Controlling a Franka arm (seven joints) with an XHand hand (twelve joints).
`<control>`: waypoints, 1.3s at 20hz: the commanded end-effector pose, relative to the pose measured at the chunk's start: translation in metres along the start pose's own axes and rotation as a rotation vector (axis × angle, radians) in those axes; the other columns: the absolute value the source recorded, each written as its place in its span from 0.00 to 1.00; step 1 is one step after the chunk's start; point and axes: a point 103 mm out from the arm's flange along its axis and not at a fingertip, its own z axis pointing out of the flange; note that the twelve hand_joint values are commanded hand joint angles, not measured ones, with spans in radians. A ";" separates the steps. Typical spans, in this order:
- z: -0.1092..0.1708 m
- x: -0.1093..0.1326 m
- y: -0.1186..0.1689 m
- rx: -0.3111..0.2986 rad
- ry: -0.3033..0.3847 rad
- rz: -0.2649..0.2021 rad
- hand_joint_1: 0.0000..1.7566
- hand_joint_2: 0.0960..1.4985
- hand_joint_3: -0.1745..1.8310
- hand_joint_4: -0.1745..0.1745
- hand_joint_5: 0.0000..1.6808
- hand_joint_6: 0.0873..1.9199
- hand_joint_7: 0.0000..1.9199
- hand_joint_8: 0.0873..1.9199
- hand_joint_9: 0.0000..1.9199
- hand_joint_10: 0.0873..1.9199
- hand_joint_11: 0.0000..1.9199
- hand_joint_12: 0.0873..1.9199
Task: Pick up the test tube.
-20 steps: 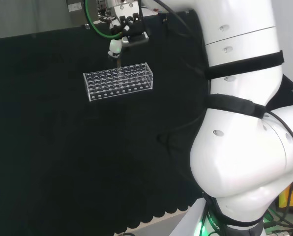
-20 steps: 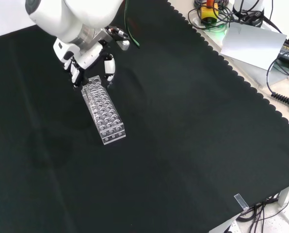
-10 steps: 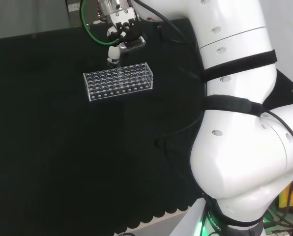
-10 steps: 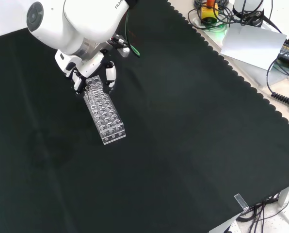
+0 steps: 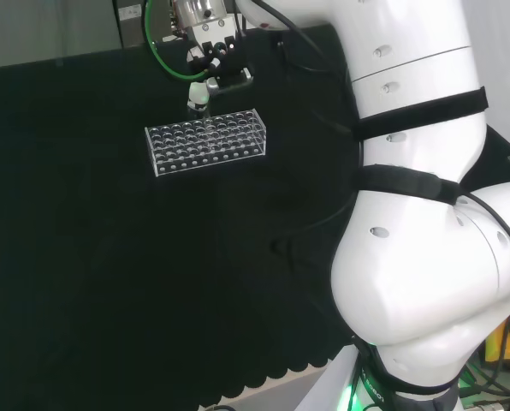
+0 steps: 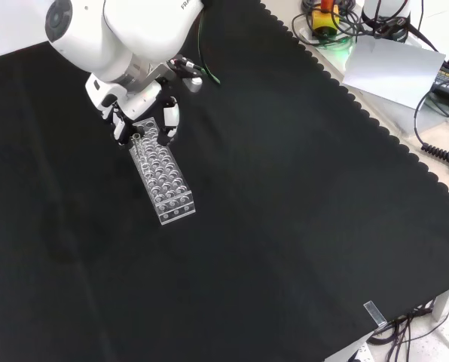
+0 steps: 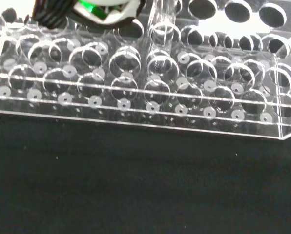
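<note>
A clear plastic rack point(image 6: 164, 179) with many holes lies on the black cloth; in the head view the rack point(image 5: 205, 142) is at the upper middle. One clear test tube point(image 7: 159, 29) stands upright in a hole near the rack's middle, and its top point(image 6: 137, 139) shows faintly in the front view. The black and white hand point(image 6: 140, 105) hangs over that part of the rack, one finger point(image 6: 120, 127) and the thumb point(image 6: 170, 118) spread to either side of the tube and apart from it. In the head view the hand point(image 5: 209, 70) is just behind the rack.
The arm's white links point(image 5: 418, 214) stand at the head view's right. Cables, a white sheet point(image 6: 394, 68) and other gear lie beyond the cloth's scalloped edge at the front view's top right. A small clear piece point(image 6: 374, 311) lies at the cloth's near right corner.
The hand has shifted a little and come lower over the rack's middle, its fingers now on both sides of the tube. The rack has not moved.
</note>
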 end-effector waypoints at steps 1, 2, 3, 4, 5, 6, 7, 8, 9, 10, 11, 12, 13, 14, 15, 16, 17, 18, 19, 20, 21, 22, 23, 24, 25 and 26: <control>-0.002 0.000 0.001 -0.008 0.012 0.008 0.54 0.43 0.38 0.00 0.33 0.35 0.48 0.43 0.40 0.37 0.18 0.75; -0.002 0.000 0.001 -0.006 0.011 0.009 0.54 0.43 0.38 0.00 0.33 0.36 0.48 0.43 0.40 0.37 0.18 0.75; -0.002 0.001 0.001 -0.006 0.012 0.012 0.54 0.43 0.38 0.00 0.34 0.36 0.48 0.43 0.40 0.37 0.18 0.75; -0.003 0.001 0.002 -0.011 0.013 0.018 0.54 0.43 0.38 0.00 0.34 0.36 0.48 0.43 0.41 0.37 0.19 0.75; -0.004 0.002 0.003 -0.018 0.011 0.023 0.54 0.43 0.39 0.00 0.35 0.36 0.49 0.42 0.41 0.36 0.19 0.75; -0.005 0.004 0.005 -0.027 0.004 0.029 0.55 0.42 0.39 0.00 0.37 0.36 0.51 0.42 0.42 0.36 0.20 0.74; -0.005 0.006 0.007 -0.030 -0.004 0.032 0.56 0.42 0.39 0.00 0.39 0.36 0.54 0.41 0.44 0.35 0.21 0.74; -0.006 0.008 0.008 -0.032 -0.010 0.032 0.57 0.42 0.40 0.00 0.42 0.35 0.57 0.40 0.47 0.33 0.22 0.73; -0.005 0.010 0.008 -0.038 -0.012 0.033 0.57 0.42 0.40 0.00 0.45 0.35 0.60 0.38 0.50 0.32 0.24 0.72; -0.005 0.011 0.009 -0.042 -0.006 0.035 0.58 0.42 0.41 0.00 0.47 0.34 0.63 0.37 0.53 0.31 0.26 0.71; -0.005 0.012 0.009 -0.044 0.006 0.038 0.59 0.41 0.41 0.00 0.49 0.34 0.65 0.36 0.55 0.29 0.27 0.70; -0.004 0.013 0.010 -0.046 0.015 0.041 0.59 0.41 0.42 0.00 0.51 0.33 0.66 0.34 0.57 0.28 0.28 0.70; -0.004 0.014 0.011 -0.051 0.019 0.041 0.59 0.41 0.42 0.00 0.52 0.33 0.67 0.33 0.58 0.27 0.28 0.70; -0.005 0.015 0.012 -0.055 0.023 0.043 0.60 0.41 0.42 0.00 0.53 0.32 0.68 0.32 0.59 0.27 0.29 0.69; -0.005 0.016 0.013 -0.057 0.030 0.046 0.60 0.40 0.42 0.00 0.54 0.32 0.69 0.31 0.60 0.26 0.30 0.69; -0.004 0.016 0.014 -0.058 0.039 0.050 0.60 0.40 0.43 0.00 0.54 0.32 0.70 0.30 0.60 0.26 0.30 0.69; -0.004 0.016 0.015 -0.064 0.046 0.057 0.61 0.40 0.43 0.00 0.55 0.31 0.70 0.30 0.61 0.26 0.31 0.68; -0.004 0.017 0.016 -0.074 0.051 0.065 0.61 0.40 0.43 0.00 0.56 0.31 0.71 0.29 0.62 0.25 0.31 0.68; -0.004 0.017 0.017 -0.092 0.058 0.073 0.63 0.46 0.37 0.09 0.60 0.34 0.72 0.28 0.63 0.25 0.32 0.68; -0.003 0.016 0.017 -0.110 0.068 0.081 0.64 0.51 0.30 0.12 0.63 0.36 0.74 0.26 0.65 0.24 0.34 0.67; -0.004 0.016 0.017 -0.134 0.075 0.089 0.68 0.54 0.25 0.08 0.67 0.33 0.72 0.26 0.68 0.22 0.37 0.65; -0.004 0.016 0.016 -0.156 0.082 0.096 0.71 0.54 0.23 0.04 0.71 0.30 0.70 0.25 0.71 0.21 0.41 0.63; -0.004 0.015 0.016 -0.177 0.095 0.103 0.75 0.54 0.23 0.02 0.73 0.27 0.70 0.26 0.70 0.19 0.48 0.59; -0.004 0.014 0.015 -0.193 0.109 0.112 0.76 0.51 0.26 0.01 0.75 0.25 0.70 0.25 0.74 0.20 0.54 0.53; -0.005 0.012 0.015 -0.208 0.125 0.124 0.76 0.47 0.30 0.00 0.76 0.24 0.71 0.24 0.78 0.21 0.58 0.49; -0.005 0.010 0.015 -0.222 0.145 0.135 0.75 0.44 0.34 0.00 0.78 0.23 0.71 0.24 0.80 0.22 0.61 0.46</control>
